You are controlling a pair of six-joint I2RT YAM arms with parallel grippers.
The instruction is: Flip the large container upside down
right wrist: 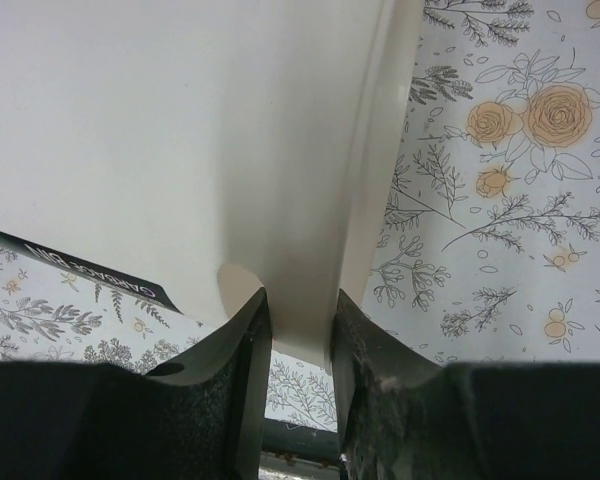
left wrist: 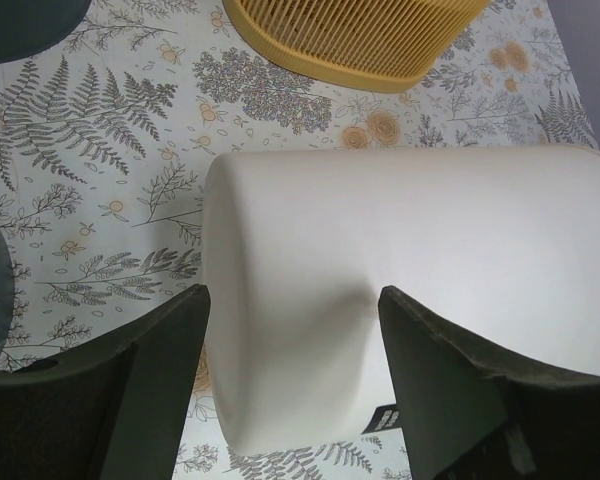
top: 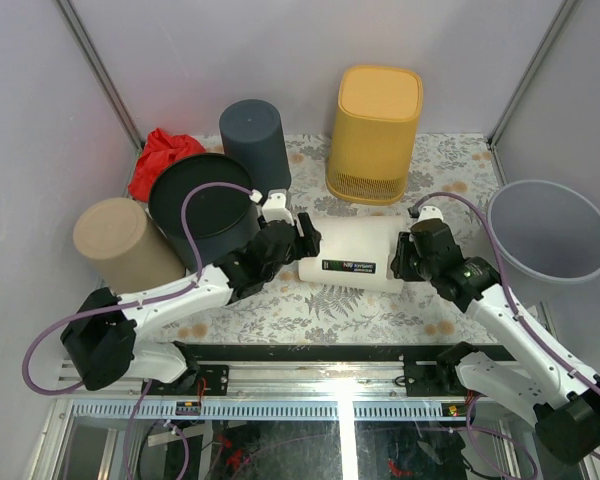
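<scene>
Where the fern-and-flower tablecloth spreads in front of the yellow slatted bin, the white bin lies on its side. It is just on the arms' side of the yellow bin and apart from it. Its rounded closed end points left of the yellow bin and its open mouth points right. A black label shows on the side facing the arms.

The left gripper sits at the white bin's closed end. Its fingers are spread wide, with the rounded end between them in the left wrist view. Whether they touch the plastic cannot be told.

The right gripper is at the open mouth, below and slightly right of the yellow bin. Its fingers are drawn close together and pinch the white bin's rim wall, one inside the mouth and one on the outer side.

Left of the yellow bin stands a dark grey bin, upside down. Further left and nearer the arms is a black round tub, mouth up. A tan bin lies further left still. A red cloth is bunched at the back, well left of the yellow bin. To the yellow bin's right, past the cloth's edge, sits a grey-blue wastebasket with its mouth up.
</scene>
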